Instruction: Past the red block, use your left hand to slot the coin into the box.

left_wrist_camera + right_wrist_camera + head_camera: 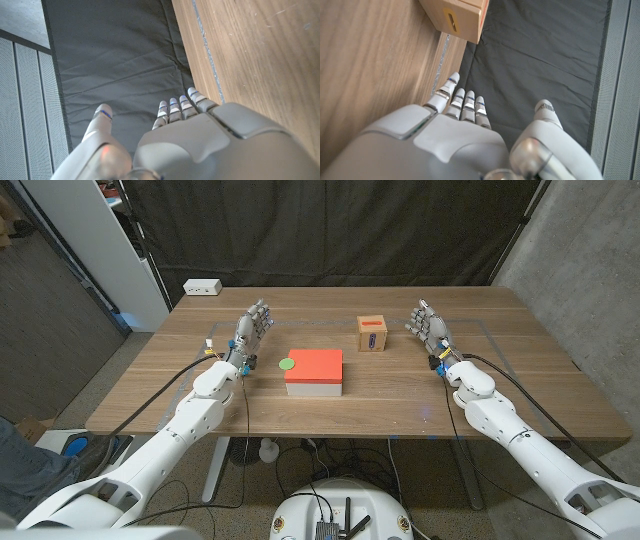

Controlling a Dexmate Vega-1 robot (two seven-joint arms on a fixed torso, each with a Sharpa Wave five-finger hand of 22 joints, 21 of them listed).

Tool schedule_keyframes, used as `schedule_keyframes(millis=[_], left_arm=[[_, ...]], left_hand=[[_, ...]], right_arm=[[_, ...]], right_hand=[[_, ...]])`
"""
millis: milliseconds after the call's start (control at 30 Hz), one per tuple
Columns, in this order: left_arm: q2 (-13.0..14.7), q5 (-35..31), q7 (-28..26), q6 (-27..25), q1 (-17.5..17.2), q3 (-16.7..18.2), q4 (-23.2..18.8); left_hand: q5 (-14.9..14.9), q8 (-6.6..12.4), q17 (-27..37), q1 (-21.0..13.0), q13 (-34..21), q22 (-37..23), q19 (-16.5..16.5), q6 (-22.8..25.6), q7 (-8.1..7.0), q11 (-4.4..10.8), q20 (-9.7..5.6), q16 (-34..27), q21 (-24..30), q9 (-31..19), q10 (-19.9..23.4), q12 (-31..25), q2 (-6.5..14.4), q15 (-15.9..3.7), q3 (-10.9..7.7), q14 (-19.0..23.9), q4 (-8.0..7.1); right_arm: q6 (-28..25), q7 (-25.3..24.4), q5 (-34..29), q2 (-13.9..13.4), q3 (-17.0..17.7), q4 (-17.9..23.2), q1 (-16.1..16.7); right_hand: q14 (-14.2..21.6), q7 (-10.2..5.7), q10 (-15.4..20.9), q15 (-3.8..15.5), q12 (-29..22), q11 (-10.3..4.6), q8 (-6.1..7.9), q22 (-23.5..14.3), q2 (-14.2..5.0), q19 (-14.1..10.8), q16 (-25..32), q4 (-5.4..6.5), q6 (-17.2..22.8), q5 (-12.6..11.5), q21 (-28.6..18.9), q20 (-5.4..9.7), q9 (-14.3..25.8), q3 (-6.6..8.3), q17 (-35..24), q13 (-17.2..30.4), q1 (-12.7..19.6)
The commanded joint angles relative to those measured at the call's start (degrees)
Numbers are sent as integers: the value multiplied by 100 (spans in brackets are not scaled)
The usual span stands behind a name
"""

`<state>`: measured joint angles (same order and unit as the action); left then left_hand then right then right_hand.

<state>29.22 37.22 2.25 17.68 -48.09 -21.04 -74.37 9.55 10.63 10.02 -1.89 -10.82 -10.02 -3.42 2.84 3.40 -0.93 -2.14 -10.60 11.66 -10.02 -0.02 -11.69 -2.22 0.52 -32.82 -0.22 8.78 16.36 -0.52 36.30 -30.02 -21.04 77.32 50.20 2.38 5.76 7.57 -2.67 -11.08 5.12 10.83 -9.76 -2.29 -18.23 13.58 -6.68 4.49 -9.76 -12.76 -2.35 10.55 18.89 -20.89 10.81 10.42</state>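
Wooden tabletop [180,395], pale brown, seen from above the robot's shoulders. At its centre sits the red block [314,365], a flat red slab on a white base. A small green coin [287,364] lies flat on top of the block, jutting out over its edge at the block's nine o'clock. The box [373,334], a small wooden cube with a red label and a dark slot in its top, stands at about one o'clock from the block, apart from it.

The left hand [252,330] is at roughly ten o'clock from the block, fingers spread and holding nothing, standing near the coin but not touching it. The right hand [428,323] waits at the box's three o'clock, also with fingers apart and empty.

Nothing is picked up yet. The coin lies flat and thin, so I judge the fingertips could slide off it or push it off the edge of the block. Carrying it over, the arm could clip the block. At the box, the narrow slot leaves little room: a tilted coin could jam or drop onto the table.
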Motion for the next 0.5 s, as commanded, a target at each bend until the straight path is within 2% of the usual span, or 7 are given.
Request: schedule_keyframes(millis=[33, 167, 267, 400, 500], left_arm=[[38, -48, 0, 58, -3, 15, -67], [77, -62, -5, 25, 0, 18, -110], [108, -84, -66, -43, -7, 20, -168], [145, -82, -134, -179, -14, 16, -240], [177, -84, -276, -336, -57, 23, -352]], left_hand=[[27, 30, 17, -20, -24, -11, -6, 6, 51, -54, -6, -37, 14, -15, 28, -33, -48, 65, -36, 22, 8], [27, 33, 16, -26, -23, -10, -1, 20, 44, -67, 13, -38, 8, -15, 49, -40, -42, 70, -36, 35, 9], [27, 39, 16, -38, -22, -10, -15, 55, 40, -78, 118, -55, 7, -15, 90, -52, -29, 74, -38, 101, 10], [26, 55, 20, -69, -24, -21, -242, 172, -8, -167, 439, -120, 70, -18, 369, -137, 13, 154, -46, 403, 11], [22, 64, 38, -66, -34, -46, -563, 294, -74, -177, 584, -201, 164, -21, 642, -206, 30, 217, -41, 791, 5]], right_arm=[[-35, -196, -50, -69, 38, 272, 187], [-53, -222, -53, -75, 40, 302, 204], [-24, -233, -66, -73, 44, 303, 215], [-26, -279, -55, -74, 66, 345, 253], [-24, -294, -82, -94, 65, 363, 269]], right_hand=[[-15, 31, 62, -38, -42, -9, 40, -29, -6, -59, 37, -10, 15, -22, -31, 2, 7, 40, -27, 9, 27], [5, 28, 72, -61, -44, -3, 39, -30, -14, -74, 42, -13, 16, -22, -29, -3, 6, 40, -25, 9, 25], [14, 28, 74, -57, -43, 5, 39, -30, -21, -79, 43, -16, 20, -23, -24, -11, 6, 39, -23, 9, 24], [25, 26, 89, -60, -47, 18, 42, -31, -28, -89, 44, -19, 30, -23, -20, -14, 5, 38, -21, 9, 23], [28, 16, 93, -59, -47, 13, 43, -31, -34, -93, 43, -22, 36, -24, -16, -20, 5, 38, -20, 9, 23]])
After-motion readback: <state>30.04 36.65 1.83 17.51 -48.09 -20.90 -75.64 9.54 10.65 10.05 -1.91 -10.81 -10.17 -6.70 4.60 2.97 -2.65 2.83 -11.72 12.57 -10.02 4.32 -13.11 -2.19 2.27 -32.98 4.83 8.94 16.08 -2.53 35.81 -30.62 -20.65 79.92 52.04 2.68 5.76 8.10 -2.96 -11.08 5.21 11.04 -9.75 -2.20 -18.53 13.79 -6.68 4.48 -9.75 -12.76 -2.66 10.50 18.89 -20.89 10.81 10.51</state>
